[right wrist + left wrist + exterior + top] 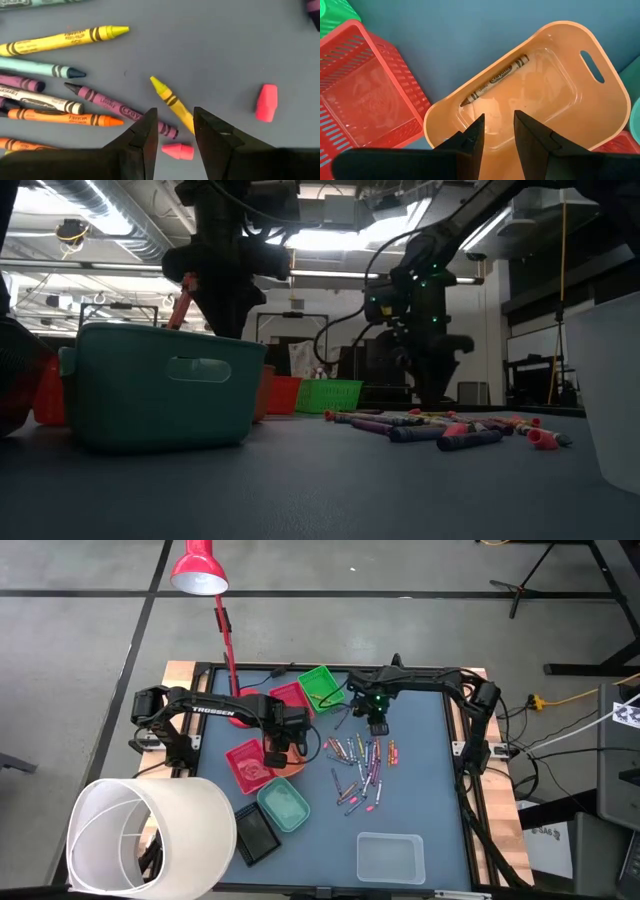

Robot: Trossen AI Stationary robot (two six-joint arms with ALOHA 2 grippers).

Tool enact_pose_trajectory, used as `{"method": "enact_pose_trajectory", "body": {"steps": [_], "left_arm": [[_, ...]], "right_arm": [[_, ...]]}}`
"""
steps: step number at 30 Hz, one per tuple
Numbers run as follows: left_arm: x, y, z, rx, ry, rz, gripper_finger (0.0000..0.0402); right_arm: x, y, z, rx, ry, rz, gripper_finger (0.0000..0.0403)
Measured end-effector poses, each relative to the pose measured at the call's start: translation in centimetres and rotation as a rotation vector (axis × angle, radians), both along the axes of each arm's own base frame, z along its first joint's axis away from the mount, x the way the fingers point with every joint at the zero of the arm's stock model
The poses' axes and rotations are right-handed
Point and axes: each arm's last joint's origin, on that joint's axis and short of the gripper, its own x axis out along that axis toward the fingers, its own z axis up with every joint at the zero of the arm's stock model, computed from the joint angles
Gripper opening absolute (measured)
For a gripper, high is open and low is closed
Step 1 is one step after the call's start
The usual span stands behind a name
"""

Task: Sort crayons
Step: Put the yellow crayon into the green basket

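The left dark six-joint arm reaches from the left edge toward the middle, its wrist bent down so the left two-finger end effector (497,131) points at the surface, fingers parted with nothing between them. The right dark arm stretches along the far side and turns down, its right end effector (174,131) hanging low, fingers likewise apart and holding nothing.

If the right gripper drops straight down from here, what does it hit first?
Probably the short yellow crayon lying between the open fingers of the right gripper; a pink eraser cap sits close by. Depth is uncertain.
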Motion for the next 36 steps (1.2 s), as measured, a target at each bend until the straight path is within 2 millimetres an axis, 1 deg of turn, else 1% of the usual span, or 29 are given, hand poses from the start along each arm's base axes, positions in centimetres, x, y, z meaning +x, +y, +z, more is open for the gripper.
{"method": "enact_pose_trajectory", "body": {"steps": [3,14,23,27,31,36], "left_arm": [[0.0,0.0,0.0,0.0,0.0,0.0,0.0088],[0.0,0.0,0.0,0.0,0.0,0.001,0.0088],[0.0,0.0,0.0,0.0,0.0,0.001,0.0088],[0.0,0.0,0.0,-0.001,0.0,0.003,0.0088],[0.0,0.0,0.0,-0.005,-0.001,0.022,0.0088],[0.0,0.0,0.0,-0.005,-0.002,0.023,0.0088]], "right_arm": [[0.2,-0.1,0.0,-0.012,-0.021,0.0,0.0124],[0.2,0.0,-0.1,-0.009,-0.013,0.01,0.0124],[0.7,0.9,-0.1,-0.038,-0.006,0.072,0.0124],[1.0,1.4,-0.6,-0.062,0.023,0.098,0.0124],[1.3,1.4,-1.6,-0.062,0.052,0.104,0.0124],[1.4,1.5,-2.2,-0.094,0.088,0.112,0.0124]]}}
